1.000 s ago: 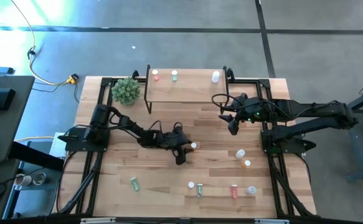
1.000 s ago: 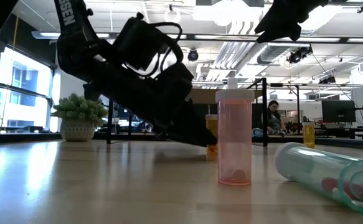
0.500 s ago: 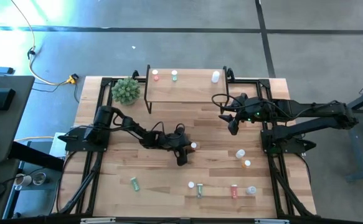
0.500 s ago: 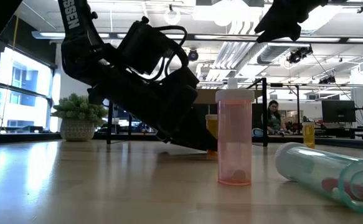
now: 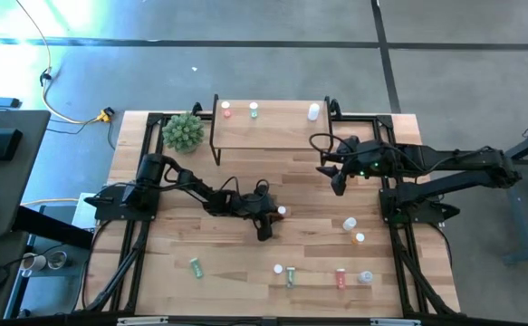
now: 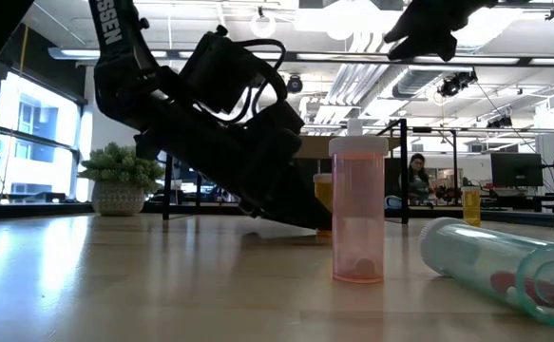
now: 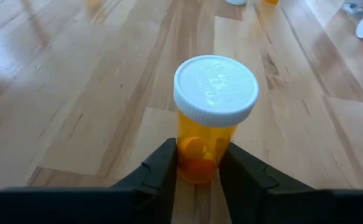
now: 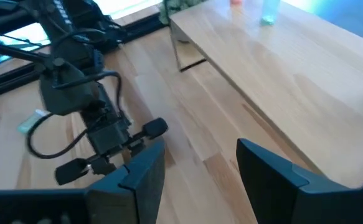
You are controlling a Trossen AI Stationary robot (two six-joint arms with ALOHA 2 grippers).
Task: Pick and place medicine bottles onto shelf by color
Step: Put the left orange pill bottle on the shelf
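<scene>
One orange bottle is the target; in the high view it stands on the worktop in front of the shelf, well apart from it, with the left end effector at it. Three bottles already sit on the shelf: red bottle, green bottle, white bottle. Right end effector hangs off the shelf's right front corner, near it, carrying nothing. More bottles lie scattered farther from the shelf.

Low view: the left arm slopes down to the orange bottle, mostly hidden behind a pink bottle standing upright. A greenish bottle lies on its side, long axis along the worktop, base toward the camera.

Left wrist view: the end effector's fingers are clamped on the lower body of the orange bottle, below the white cap. Long axis vertical, cap up. Judgement: light, rigid plastic, smooth round wall so it may slip or twist; a low grip means it could tip on the lift, and mid-body would be steadier. Pills inside, little weight.

Right wrist view: the right end effector's fingers stand apart, nothing between them, shelf just ahead.
</scene>
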